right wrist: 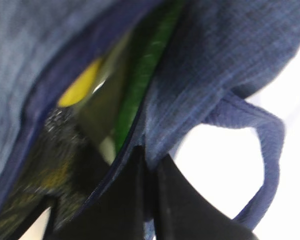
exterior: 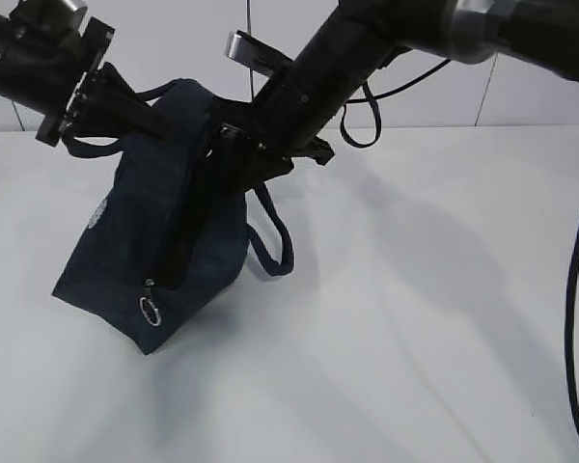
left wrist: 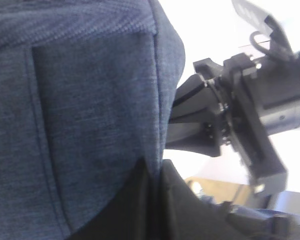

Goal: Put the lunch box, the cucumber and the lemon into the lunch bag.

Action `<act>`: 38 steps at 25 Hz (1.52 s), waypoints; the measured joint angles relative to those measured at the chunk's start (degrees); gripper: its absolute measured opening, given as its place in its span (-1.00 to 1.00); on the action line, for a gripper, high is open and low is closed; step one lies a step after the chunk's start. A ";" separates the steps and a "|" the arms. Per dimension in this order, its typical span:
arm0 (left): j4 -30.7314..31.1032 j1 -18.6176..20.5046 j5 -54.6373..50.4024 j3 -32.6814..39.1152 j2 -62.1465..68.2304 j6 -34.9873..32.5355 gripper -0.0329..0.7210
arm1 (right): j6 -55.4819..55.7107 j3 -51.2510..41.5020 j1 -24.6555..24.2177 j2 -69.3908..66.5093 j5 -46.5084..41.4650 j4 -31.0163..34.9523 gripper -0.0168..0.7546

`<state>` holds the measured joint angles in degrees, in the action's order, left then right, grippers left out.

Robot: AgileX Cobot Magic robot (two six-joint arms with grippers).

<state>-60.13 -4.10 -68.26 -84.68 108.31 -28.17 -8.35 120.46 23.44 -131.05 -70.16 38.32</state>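
Observation:
The navy lunch bag (exterior: 145, 231) hangs tilted over the white table, held up at its top by both grippers, its lower corner touching the table. My left gripper (exterior: 159, 121) is shut on the bag's top left edge (left wrist: 155, 167). My right gripper (exterior: 234, 145) is shut on the right rim of the opening (right wrist: 149, 160). The right wrist view looks into the open bag: the green cucumber (right wrist: 145, 70) and the yellow lemon (right wrist: 80, 85) lie inside. The lunch box cannot be made out. The silver ring pull (exterior: 150, 312) hangs at the zipper's low end.
One loop handle (exterior: 273, 236) hangs free on the bag's right side, also seen in the right wrist view (right wrist: 262, 150). The white table (exterior: 415, 338) stretches right and forward. A black cable (exterior: 574, 289) hangs at the far right.

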 joint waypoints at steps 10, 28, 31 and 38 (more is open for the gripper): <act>-8.37 -3.67 0.83 0.00 0.17 -0.09 -0.94 | 2.62 5.90 0.00 5.52 -1.94 -19.71 -0.95; -26.19 -7.84 3.22 0.00 11.44 -0.60 -0.94 | 10.32 6.12 0.00 7.37 -2.87 -36.45 -0.94; -27.20 -8.32 3.35 0.00 12.33 -1.16 -0.94 | 10.57 5.62 0.00 7.37 -2.96 -37.19 -0.94; -26.62 -8.34 6.00 0.00 12.37 -1.44 -0.93 | 10.67 3.36 0.00 7.37 -2.77 -39.21 -0.92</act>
<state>-86.75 -12.44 -62.26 -84.68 120.68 -29.62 2.32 123.82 23.44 -123.68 -72.93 -0.88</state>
